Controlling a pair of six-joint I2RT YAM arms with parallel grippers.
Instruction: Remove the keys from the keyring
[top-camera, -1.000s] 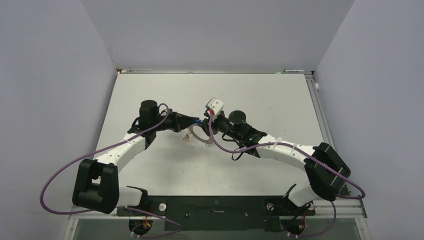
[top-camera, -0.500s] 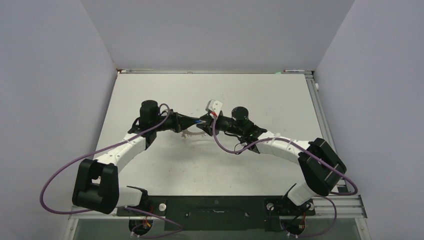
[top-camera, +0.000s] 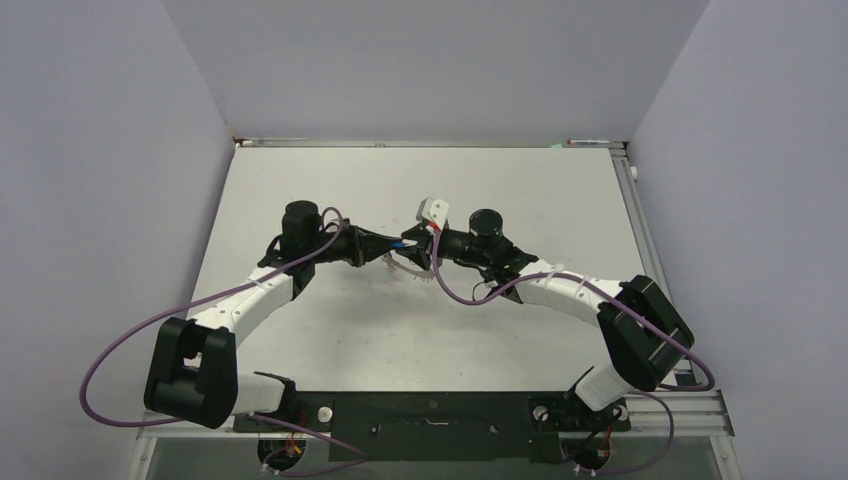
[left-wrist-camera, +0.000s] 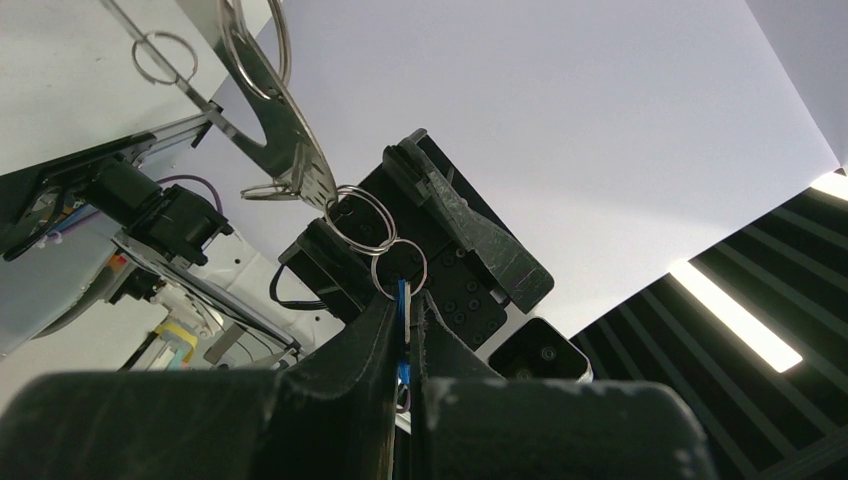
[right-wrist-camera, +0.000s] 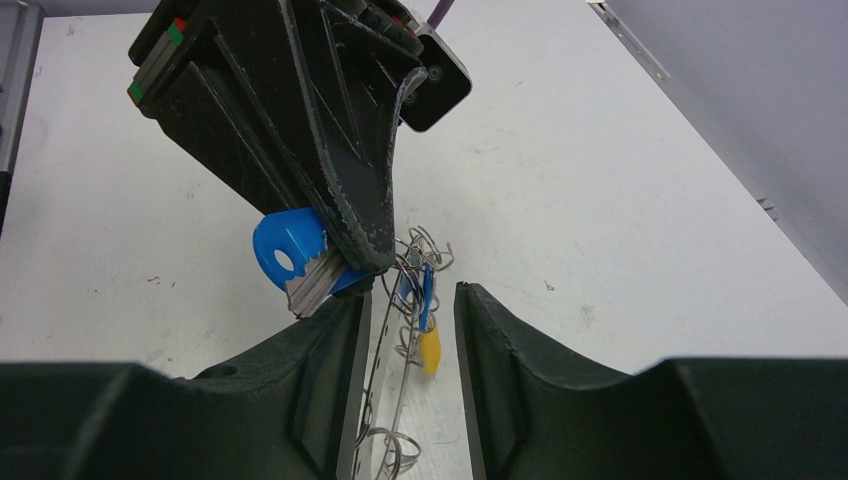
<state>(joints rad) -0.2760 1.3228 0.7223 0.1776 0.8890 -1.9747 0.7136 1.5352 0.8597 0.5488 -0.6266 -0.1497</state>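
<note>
The left gripper (left-wrist-camera: 405, 305) is pinched fully closed on a blue-tagged key (right-wrist-camera: 290, 255). The key's blue plastic head and a stub of silver blade stick out beside the black fingertips. A small split ring (left-wrist-camera: 398, 270) runs through that key. A second small ring links on above it and leads to a bunch of silver metal. Facing the left gripper almost tip to tip is the right gripper (right-wrist-camera: 412, 297), its jaws standing partly apart and closed on nothing. Thin silver wire and a tangle of small rings hang in the gap between its fingers (right-wrist-camera: 330, 380); whether either finger touches the wire cannot be made out. The keyring (top-camera: 408, 268) sits between and just below the two grippers, seen from above as a thin pale arc. Whether its lowest part rests on the table cannot be made out either. The other keys (right-wrist-camera: 418, 288) dangle in a cluster in front of the right gripper, with a yellow tag (right-wrist-camera: 430, 350) lowest in the bunch and a blue one just above it. The two arms reach in from the near edge, one from each side, and meet over the middle of the white table (top-camera: 520, 190). Each arm trails a purple cable (top-camera: 120, 345). Plain pale walls (top-camera: 400, 60) close in the table on three sides.
</note>
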